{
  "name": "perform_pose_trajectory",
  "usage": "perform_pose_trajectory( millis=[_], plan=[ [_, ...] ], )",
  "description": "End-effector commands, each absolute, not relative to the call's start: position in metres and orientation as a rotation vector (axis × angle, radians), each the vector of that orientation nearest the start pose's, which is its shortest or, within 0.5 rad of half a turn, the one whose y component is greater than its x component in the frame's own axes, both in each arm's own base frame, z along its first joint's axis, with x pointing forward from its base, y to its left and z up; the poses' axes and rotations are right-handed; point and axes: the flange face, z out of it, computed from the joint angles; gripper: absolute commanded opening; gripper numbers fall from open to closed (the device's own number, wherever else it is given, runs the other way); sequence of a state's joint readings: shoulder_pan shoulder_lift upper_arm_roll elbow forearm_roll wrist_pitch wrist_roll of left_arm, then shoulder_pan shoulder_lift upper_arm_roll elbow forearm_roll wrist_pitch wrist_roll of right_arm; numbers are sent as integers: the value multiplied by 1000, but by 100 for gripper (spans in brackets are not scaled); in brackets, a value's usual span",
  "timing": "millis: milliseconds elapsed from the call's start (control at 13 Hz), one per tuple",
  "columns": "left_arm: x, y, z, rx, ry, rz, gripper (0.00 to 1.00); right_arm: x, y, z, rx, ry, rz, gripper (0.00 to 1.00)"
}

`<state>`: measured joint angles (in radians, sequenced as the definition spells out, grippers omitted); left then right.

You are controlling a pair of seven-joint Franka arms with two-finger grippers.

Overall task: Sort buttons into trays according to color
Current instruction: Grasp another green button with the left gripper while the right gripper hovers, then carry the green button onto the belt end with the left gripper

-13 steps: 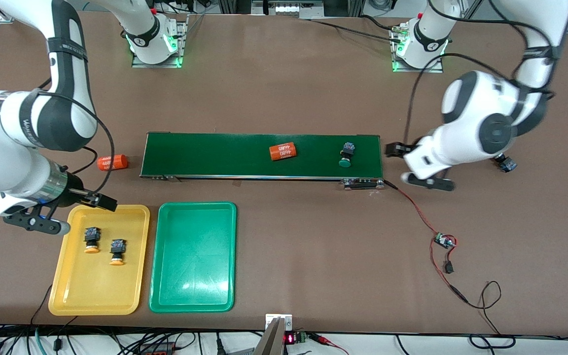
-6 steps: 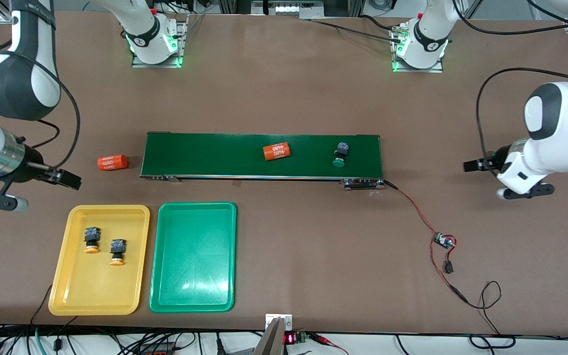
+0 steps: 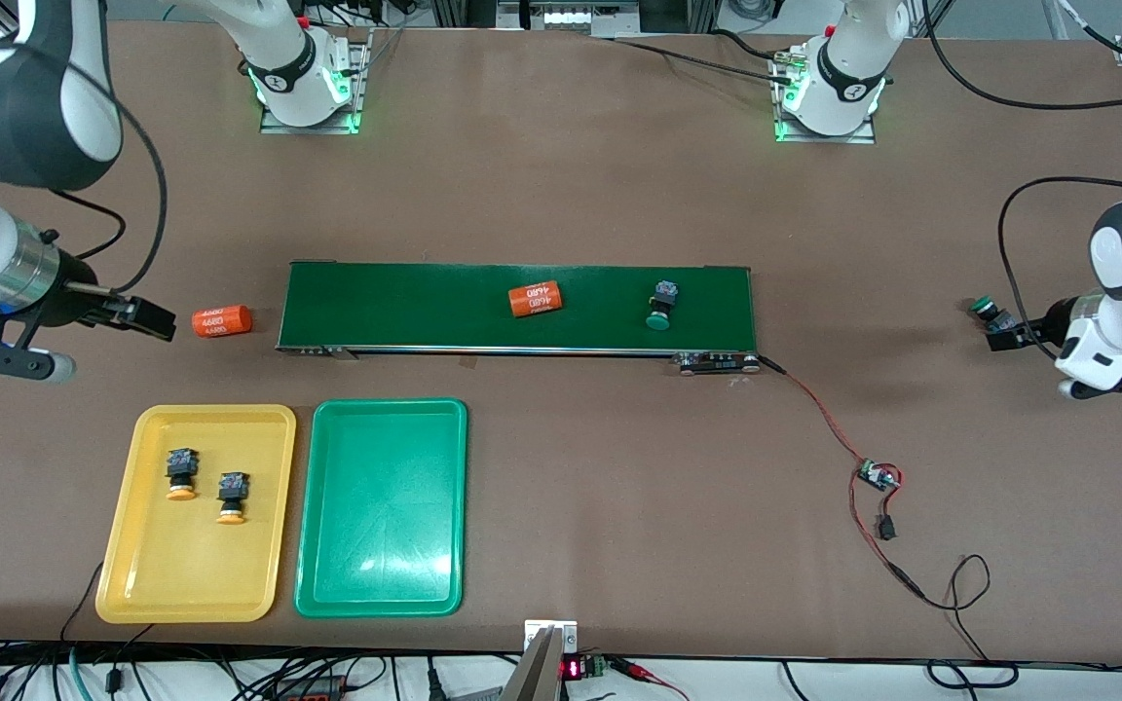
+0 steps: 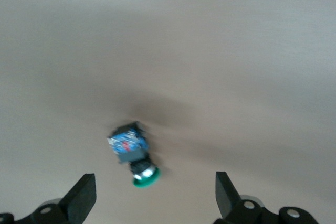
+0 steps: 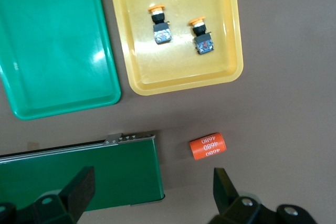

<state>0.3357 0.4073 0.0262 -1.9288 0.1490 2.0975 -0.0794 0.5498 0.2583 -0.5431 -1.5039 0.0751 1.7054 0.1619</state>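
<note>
On the table, a long green belt (image 3: 517, 308) serves as the landmark. Nearer the camera than the belt, toward the right arm's end, sit a yellow tray (image 3: 123, 545) and a green tray (image 3: 381, 506) side by side. Two orange buttons (image 3: 180, 473) (image 3: 232, 498) lie in the yellow tray; the green tray holds nothing. One green button (image 3: 661, 304) lies on the belt toward the left arm's end, near an orange cylinder (image 3: 535, 299) also on the belt. A second cylinder (image 3: 222, 320) lies on the table just off the belt's right-arm end. Another green button (image 3: 990, 312) lies on the table well off the belt's left-arm end. The left gripper (image 4: 152, 200) hovers over that button with its fingers spread wide, holding nothing. The right gripper (image 5: 152, 198) hangs above the belt's right-arm end, also wide open and empty. Likely risks: the left fingers could nudge the tilted button aside while closing, or the right gripper could take the cylinder for a button, since both are orange.
</note>
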Motion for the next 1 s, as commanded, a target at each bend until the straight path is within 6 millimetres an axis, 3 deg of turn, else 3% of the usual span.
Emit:
perform_pose_trajectory(
  millis=[0, 154, 231, 385, 538, 692, 923],
  plan=[
    [530, 240, 243, -2966, -598, 325, 100, 625, 11, 547, -3190, 227, 17, 100],
    [517, 244, 226, -2969, -627, 300, 100, 628, -34, 541, -3172, 198, 9, 100],
    [511, 245, 214, -2972, -630, 281, 100, 627, -47, 538, -3149, 184, 27, 100],
    [503, 247, 195, -2978, -647, 241, 99, 620, -59, 550, -3118, 184, 15, 100],
    [500, 246, 180, -2992, -688, 250, 92, 611, -59, 554, -3123, 187, 63, 100],
    [497, 246, 172, -2995, -694, 271, 76, 601, -55, 562, -3124, 180, 51, 100],
    [495, 246, 170, -3001, -702, 291, 42, 574, -52, 554, -3121, 157, -40, 100]
  ],
)
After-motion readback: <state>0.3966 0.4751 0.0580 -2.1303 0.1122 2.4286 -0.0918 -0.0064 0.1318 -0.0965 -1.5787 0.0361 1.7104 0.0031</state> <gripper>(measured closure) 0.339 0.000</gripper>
